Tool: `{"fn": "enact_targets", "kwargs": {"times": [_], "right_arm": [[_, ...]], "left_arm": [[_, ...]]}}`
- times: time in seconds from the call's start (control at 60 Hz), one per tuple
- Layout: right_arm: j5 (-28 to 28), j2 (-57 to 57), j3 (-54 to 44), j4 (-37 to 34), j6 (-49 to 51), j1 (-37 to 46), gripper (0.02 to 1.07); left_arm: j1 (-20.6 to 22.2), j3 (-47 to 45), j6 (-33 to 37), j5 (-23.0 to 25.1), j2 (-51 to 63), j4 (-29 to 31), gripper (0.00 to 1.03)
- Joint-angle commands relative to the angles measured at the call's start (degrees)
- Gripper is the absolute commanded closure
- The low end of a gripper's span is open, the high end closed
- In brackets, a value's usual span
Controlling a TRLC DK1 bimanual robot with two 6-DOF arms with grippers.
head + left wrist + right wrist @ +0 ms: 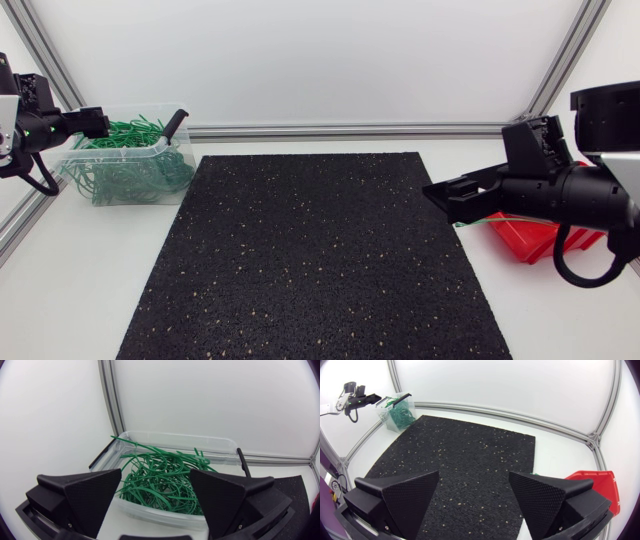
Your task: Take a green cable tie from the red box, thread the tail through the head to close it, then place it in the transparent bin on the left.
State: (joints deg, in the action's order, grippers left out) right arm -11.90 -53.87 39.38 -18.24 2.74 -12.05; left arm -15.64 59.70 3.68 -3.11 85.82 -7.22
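My left gripper point(155, 477) and right gripper point(474, 476) hang open, empty; I'd next reach into the red box point(530, 238).

White tabletop point(90, 300) carries a black speckled rubber mat point(310, 260); white back panel point(300, 50) framed by silver aluminium rails point(350, 130), evenly lit.

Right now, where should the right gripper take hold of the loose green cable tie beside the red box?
Grip the green cable tie on its exposed strap near the mat edge, coming straight down with the right gripper, open fingers across its width. It looks flat, thin and straight; its other end is hidden under that gripper by the red box.
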Motion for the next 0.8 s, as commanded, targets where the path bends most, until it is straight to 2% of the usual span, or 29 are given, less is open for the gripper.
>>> {"fn": "enact_targets", "kwargs": {"times": [0.0, 0.433, 0.783], "right_arm": [[0.3, 2.5, -3.6, 1.2, 2.8, 2.6, 0.05], [2.5, 14.5, -15.2, 10.6, 8.0, 12.8, 0.05], [6.7, 28.1, -23.1, 14.7, 8.1, 13.3, 0.06]], "left_arm": [[1.1, -5.0, 0.6, 0.0, -4.1, -0.5, 0.04], [8.3, -23.0, -0.3, -0.1, -25.1, -0.4, 0.04], [11.2, -33.5, -2.5, -0.1, -38.8, 0.4, 0.04]]}}
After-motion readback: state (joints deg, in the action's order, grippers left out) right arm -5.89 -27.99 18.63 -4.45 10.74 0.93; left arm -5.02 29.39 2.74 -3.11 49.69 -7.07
